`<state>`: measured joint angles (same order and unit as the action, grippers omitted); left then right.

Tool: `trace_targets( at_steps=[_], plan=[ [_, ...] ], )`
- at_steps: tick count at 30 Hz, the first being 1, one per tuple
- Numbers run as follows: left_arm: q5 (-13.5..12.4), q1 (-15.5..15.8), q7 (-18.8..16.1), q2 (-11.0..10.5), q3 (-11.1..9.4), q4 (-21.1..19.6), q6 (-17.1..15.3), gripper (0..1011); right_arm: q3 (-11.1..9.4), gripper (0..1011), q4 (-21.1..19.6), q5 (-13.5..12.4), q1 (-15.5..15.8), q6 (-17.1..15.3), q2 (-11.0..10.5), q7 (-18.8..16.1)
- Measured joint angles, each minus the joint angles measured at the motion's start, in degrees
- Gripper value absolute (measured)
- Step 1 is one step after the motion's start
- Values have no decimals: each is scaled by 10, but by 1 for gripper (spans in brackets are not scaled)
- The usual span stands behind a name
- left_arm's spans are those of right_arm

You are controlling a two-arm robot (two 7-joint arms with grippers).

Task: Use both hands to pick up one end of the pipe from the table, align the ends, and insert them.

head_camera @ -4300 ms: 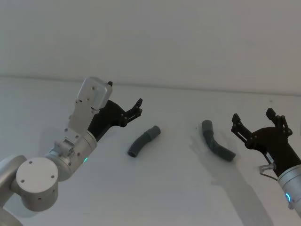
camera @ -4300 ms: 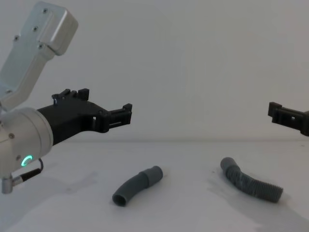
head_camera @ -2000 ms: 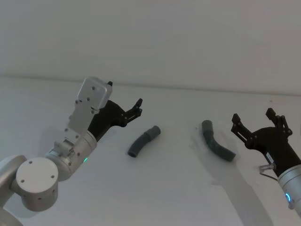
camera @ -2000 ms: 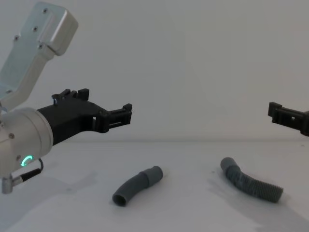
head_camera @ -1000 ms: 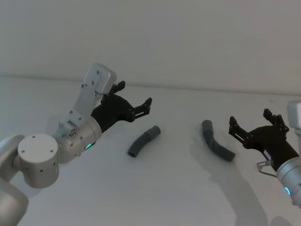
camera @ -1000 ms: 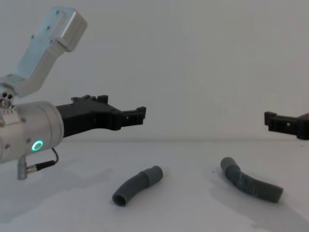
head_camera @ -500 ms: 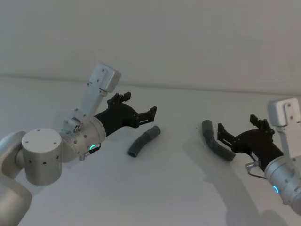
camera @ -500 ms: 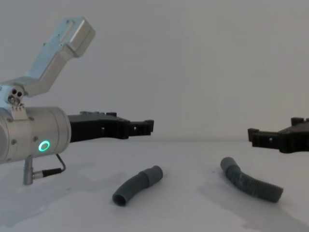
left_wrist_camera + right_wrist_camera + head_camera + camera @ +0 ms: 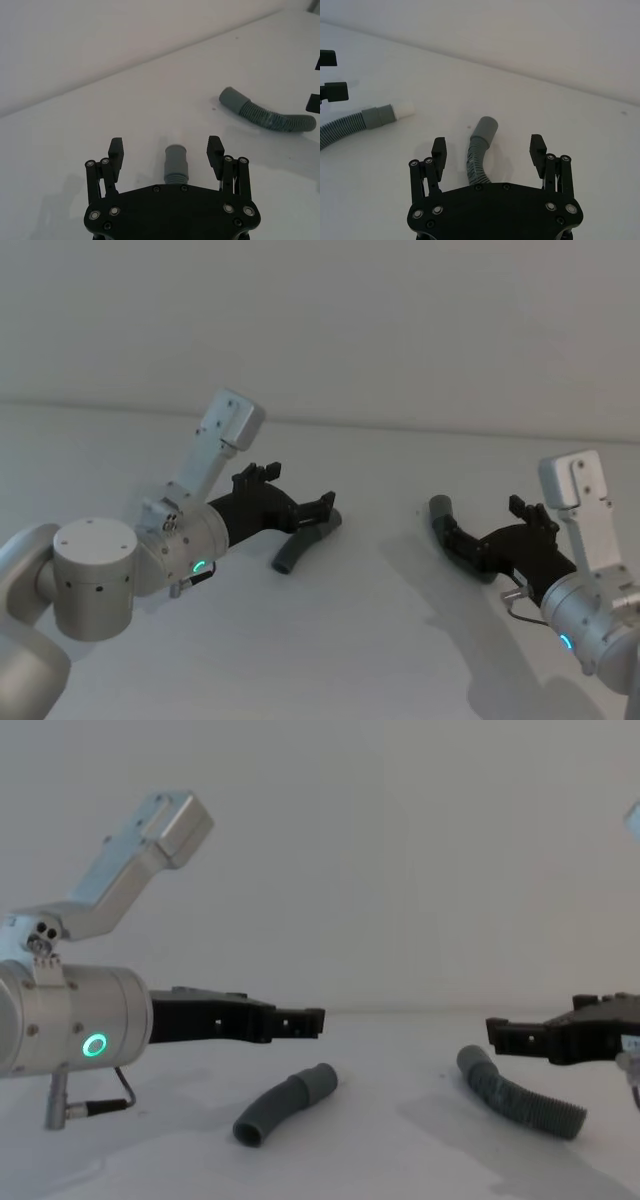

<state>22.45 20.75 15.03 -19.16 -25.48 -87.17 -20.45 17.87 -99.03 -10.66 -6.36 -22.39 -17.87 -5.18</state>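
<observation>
Two curved dark-grey ribbed pipe pieces lie apart on the white table (image 9: 340, 650). The left piece (image 9: 288, 556) (image 9: 283, 1104) points its smooth cuff end (image 9: 176, 161) between my left gripper's fingers; its other end is open. My left gripper (image 9: 292, 490) (image 9: 165, 145) (image 9: 300, 1020) hovers open just above it. The right piece (image 9: 520, 1100) (image 9: 265, 113) shows its cuff (image 9: 438, 506) (image 9: 485, 126). My right gripper (image 9: 484, 520) (image 9: 488, 144) (image 9: 500, 1032) is open over its ribbed middle, holding nothing.
A pale upright wall (image 9: 400, 330) rises behind the table's far edge. Open table surface stretches between the two pieces and in front of them.
Over the last second both grippers have dropped and reached forward, each ending over its own pipe piece. The pipe pieces have not moved.
</observation>
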Motion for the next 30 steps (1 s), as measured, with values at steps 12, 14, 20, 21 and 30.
trace_targets(
  at_steps=[12,14,20,21,30],
  plan=[
    [-9,-1,-1,8,-5,14,-15,1001,3,1003,16,1,-8,-26,12,-4],
    [-10,-1,-1,9,-6,16,-16,1001,3,1003,17,2,-8,-28,13,-5],
    [-16,-2,-3,14,-8,28,-18,1001,4,1003,20,2,-9,-36,18,-7],
    [-18,-2,-4,15,-8,31,-18,1001,4,1003,21,2,-9,-39,20,-8],
    [-28,1,-4,17,-12,45,-19,1001,5,1003,30,5,-16,-52,28,-10]
  ],
)
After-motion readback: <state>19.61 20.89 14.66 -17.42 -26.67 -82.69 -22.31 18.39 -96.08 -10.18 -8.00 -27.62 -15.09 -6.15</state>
